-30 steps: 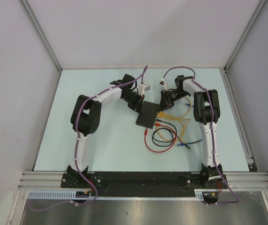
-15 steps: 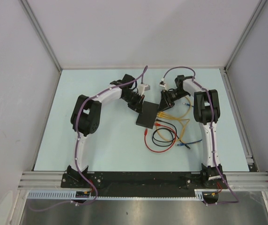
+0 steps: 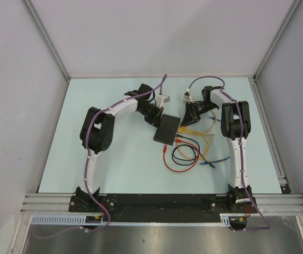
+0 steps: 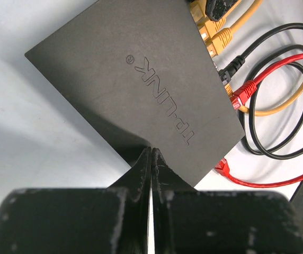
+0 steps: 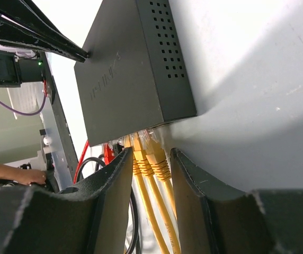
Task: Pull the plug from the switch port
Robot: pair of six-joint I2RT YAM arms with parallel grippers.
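Observation:
The switch [image 3: 166,129] is a flat black box marked TP-LINK [image 4: 141,90], lying mid-table. Three yellow plugs [image 5: 149,156] sit side by side in its ports, with a black plug [image 4: 228,71] and a red plug [image 4: 241,95] beside them. My right gripper [image 5: 151,153] is open, and its fingers [image 5: 114,182] straddle the yellow plugs just short of the port edge [image 3: 186,120]. My left gripper [image 4: 151,151] is shut and empty, its tips resting on the switch's far corner [image 3: 156,115], opposite the ports.
Yellow, black and red cables [image 3: 191,151] loop on the table in front of the switch, toward the right arm's base. A loose red plug [image 4: 223,166] lies beside the switch. The left arm's wrist camera sits behind the left gripper.
My right wrist has shifted slightly to the right at the yellow plugs. The left arm and the switch have not moved.

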